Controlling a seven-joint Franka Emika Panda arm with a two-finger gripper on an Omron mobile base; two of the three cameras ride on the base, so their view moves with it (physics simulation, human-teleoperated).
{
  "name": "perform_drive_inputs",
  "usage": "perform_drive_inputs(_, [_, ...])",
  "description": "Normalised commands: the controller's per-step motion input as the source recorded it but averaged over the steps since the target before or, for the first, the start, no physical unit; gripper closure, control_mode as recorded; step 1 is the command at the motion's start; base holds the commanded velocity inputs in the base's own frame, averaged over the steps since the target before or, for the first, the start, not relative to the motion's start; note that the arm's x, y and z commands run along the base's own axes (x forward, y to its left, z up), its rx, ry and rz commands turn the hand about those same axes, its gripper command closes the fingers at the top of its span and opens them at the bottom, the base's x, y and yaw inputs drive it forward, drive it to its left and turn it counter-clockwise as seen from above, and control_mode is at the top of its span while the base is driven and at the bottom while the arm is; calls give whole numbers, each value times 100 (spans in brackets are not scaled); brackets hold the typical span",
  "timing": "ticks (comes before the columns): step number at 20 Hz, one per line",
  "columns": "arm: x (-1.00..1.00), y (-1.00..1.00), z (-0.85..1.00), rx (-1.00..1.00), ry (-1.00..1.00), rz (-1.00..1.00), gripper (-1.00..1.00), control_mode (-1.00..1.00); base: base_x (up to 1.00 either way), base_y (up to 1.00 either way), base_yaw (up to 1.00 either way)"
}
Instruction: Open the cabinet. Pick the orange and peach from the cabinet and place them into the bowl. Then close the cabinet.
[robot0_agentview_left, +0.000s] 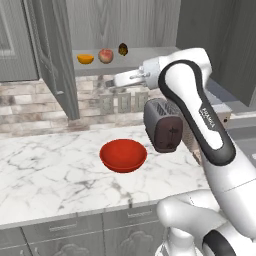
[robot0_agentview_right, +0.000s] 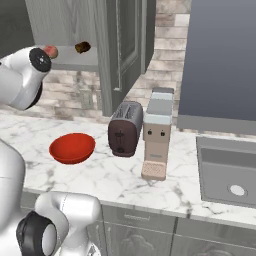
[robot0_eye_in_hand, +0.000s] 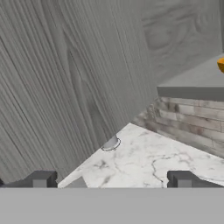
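- A marble counter (robot0_agentview_left: 50, 165) is stretching beneath the cabinet (robot0_agentview_left: 55, 60), its doors swung wide.
- The gripper (robot0_eye_in_hand: 111, 180), fingers spread and empty, is hovering below the shelf.
- The orange (robot0_agentview_left: 85, 58) and peach (robot0_agentview_left: 105, 55) are waiting above it; the bowl (robot0_agentview_left: 123, 155) is sitting below.

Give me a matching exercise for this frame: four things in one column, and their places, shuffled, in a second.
Things:
1. orange
2. peach
3. bowl
4. toaster

Places:
A. on the counter, just right of the bowl
B. leftmost on the cabinet shelf
C. on the counter, empty, below the open cabinet
D. on the shelf between two other items

Pairs: 1-B, 2-D, 3-C, 4-A
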Motion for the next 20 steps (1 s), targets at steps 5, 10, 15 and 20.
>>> perform_drive_inputs(5, [17, -14, 5, -2, 0, -15, -100, -100, 0, 0, 0])
perform_drive_inputs(10, [34, -29, 8, -4, 3, -11, -100, -100, 0, 0, 0])
perform_drive_inputs(15, [40, -33, 2, -3, 10, -5, -100, -100, 0, 0, 0])
perform_drive_inputs(20, [21, -9, 0, -4, 0, 0, -100, -100, 0, 0, 0])
